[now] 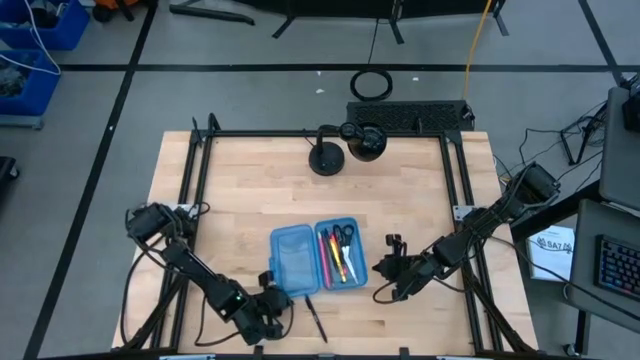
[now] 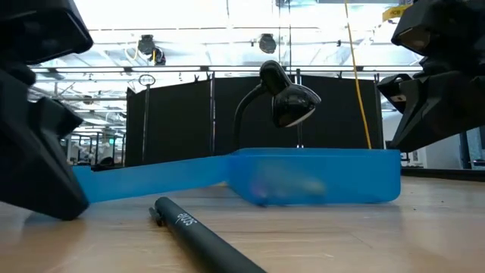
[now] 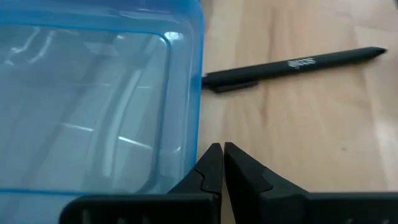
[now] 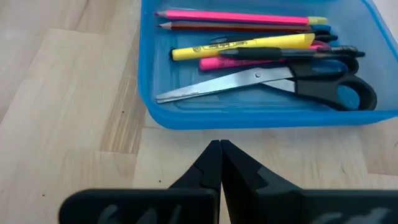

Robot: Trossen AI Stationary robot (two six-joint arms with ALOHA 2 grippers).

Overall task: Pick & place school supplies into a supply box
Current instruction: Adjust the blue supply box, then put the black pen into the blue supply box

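— Nearly done? One black pen (image 1: 316, 322) lies on the table (image 1: 420, 190), just outside the supply box (image 1: 316, 258).

— Yes; left gripper (image 1: 272, 312) moves beside it, fingers together, empty. Right gripper (image 1: 392, 270), likewise closed, rests near the filled half.

Two slim, dark, jointed robot arms trailing black cables; each tool (image 3: 222, 163) has two matte black, wedge-shaped, pointed fingers.
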